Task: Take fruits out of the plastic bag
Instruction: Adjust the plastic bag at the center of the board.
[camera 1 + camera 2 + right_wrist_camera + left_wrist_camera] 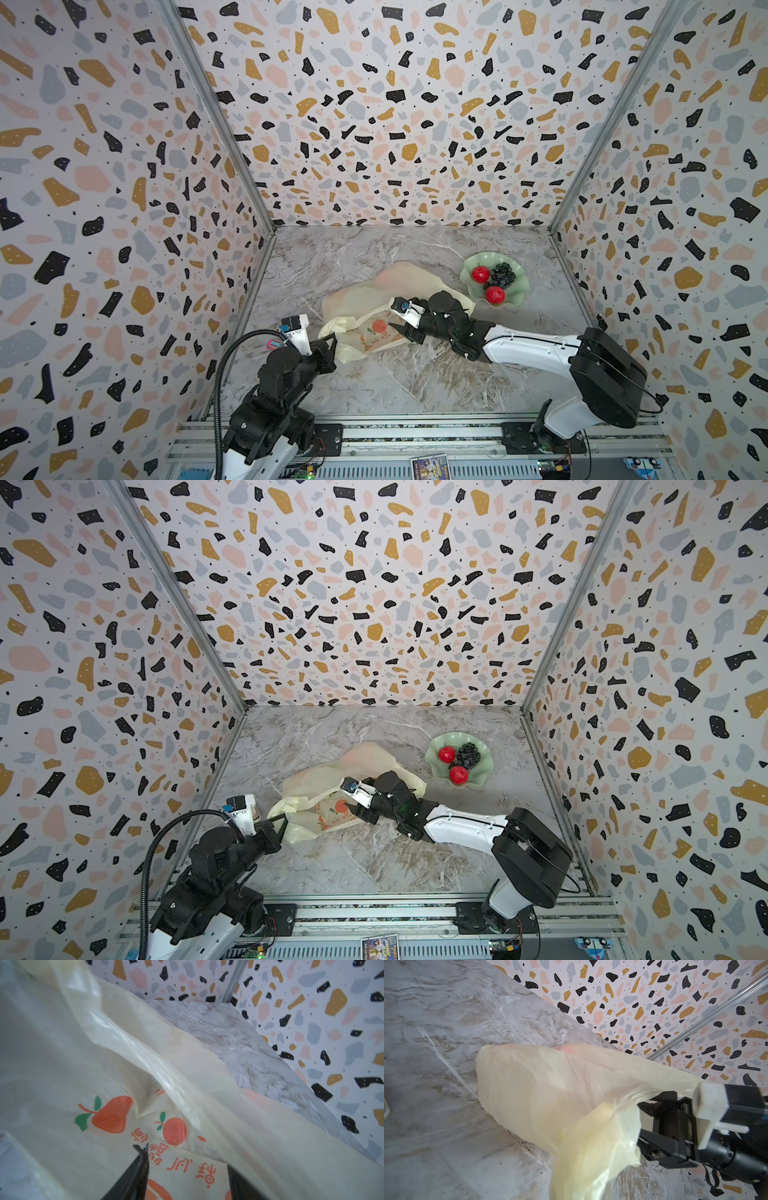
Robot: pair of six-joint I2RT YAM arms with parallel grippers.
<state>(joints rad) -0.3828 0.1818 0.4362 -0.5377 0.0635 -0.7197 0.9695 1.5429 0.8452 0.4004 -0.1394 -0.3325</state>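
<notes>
The cream-yellow plastic bag lies crumpled mid-table. My left gripper is shut on the bag's handle at its near-left end. In the left wrist view my fingers show at the bag's edge. My right gripper is open, its fingers apart over the printed side of the bag with nothing between them. A reddish fruit shows dimly through the plastic at the far end. Two red apples and dark grapes lie outside the bag.
A pale green wavy dish at the back right holds the apples and grapes. Patterned walls close in three sides. A metal rail with the arm bases runs along the front, with a small printed card below it.
</notes>
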